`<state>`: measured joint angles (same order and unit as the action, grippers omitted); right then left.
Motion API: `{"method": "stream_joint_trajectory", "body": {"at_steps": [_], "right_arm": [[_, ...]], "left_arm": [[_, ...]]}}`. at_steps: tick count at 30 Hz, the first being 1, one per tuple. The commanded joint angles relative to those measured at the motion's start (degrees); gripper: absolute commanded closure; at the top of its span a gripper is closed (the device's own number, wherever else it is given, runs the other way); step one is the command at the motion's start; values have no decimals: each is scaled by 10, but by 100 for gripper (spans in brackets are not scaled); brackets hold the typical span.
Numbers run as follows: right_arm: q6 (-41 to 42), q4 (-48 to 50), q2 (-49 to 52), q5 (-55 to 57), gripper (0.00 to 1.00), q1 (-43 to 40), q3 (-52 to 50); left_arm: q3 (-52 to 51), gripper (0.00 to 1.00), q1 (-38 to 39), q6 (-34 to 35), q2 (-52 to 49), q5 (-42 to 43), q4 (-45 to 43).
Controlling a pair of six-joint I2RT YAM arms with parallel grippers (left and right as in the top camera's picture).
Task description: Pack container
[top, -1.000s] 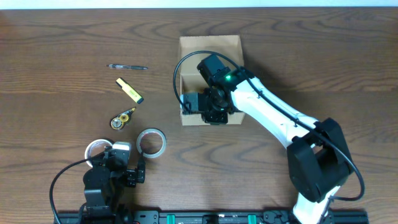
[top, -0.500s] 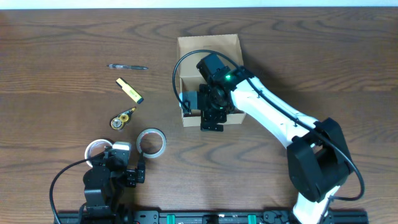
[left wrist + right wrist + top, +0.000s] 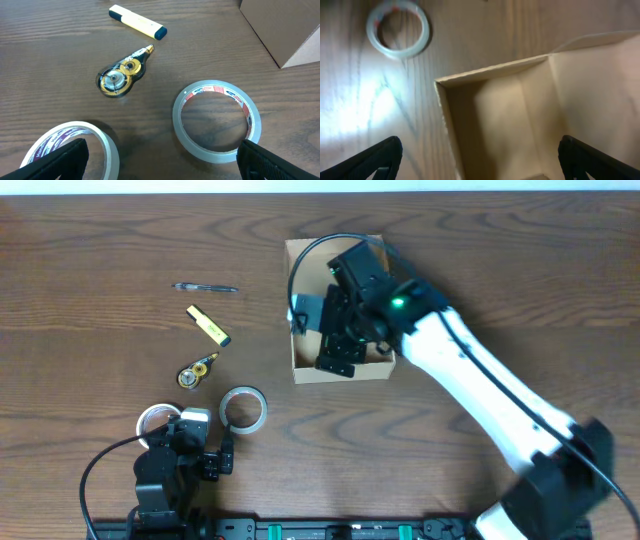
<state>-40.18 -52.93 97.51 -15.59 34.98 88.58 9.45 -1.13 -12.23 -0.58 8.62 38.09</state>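
The container (image 3: 300, 367), a light-tan cardboard box, stands open at the table's middle, its flap lid raised at the far side. My right gripper (image 3: 337, 348) hovers over the box's near half, open, with nothing between its fingers. The right wrist view looks down into the box (image 3: 520, 110), with the right gripper (image 3: 480, 167) above the bare inner wall and near-left corner. My left gripper (image 3: 195, 430) rests open at the table's front left. In the left wrist view, the left gripper (image 3: 165, 167) sits between a white tape roll (image 3: 75, 145) and a clear tape roll (image 3: 216, 121), touching neither.
On the table left of the box lie a pen (image 3: 205, 287), a yellow highlighter (image 3: 208, 325), a correction-tape dispenser (image 3: 197, 370), a clear tape roll (image 3: 243, 408) and a white tape roll (image 3: 153, 418). The box's corner (image 3: 290, 30) shows at the left wrist view's top right.
My right gripper has opened wide and lifted from low inside the box to above it. The box has shifted slightly. The left arm has not moved.
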Motion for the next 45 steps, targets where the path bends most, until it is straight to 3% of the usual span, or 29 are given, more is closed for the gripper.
{"method": "stream_joint_trajectory", "body": {"at_steps": [1, 7, 13, 22, 30, 35, 39, 45], "right_arm": [[58, -12, -34, -1, 1, -10, 10], [68, -32, -100, -1, 1, -44, -35], [113, 38, -219, -1, 1, -84, -162], [261, 166, -513, 80, 1, -108, -440], [290, 178, -744, 102, 1, -108, -621], [291, 181, -774, 134, 1, -108, -671], [363, 194, -774, 248, 1, -108, -699], [363, 248, -774, 322, 1, -108, -743]], "left_arm": [[-2, 5, -3, 0, 4, 2, 6], [-2, 5, -3, 0, 4, 2, 6], [-2, 4, -3, 0, 4, 2, 6], [-2, 5, -3, 0, 4, 2, 6], [-2, 5, -3, 0, 4, 2, 6], [-2, 5, -3, 0, 4, 2, 6], [-2, 5, -3, 0, 4, 2, 6], [-2, 4, -3, 0, 4, 2, 6]]}}
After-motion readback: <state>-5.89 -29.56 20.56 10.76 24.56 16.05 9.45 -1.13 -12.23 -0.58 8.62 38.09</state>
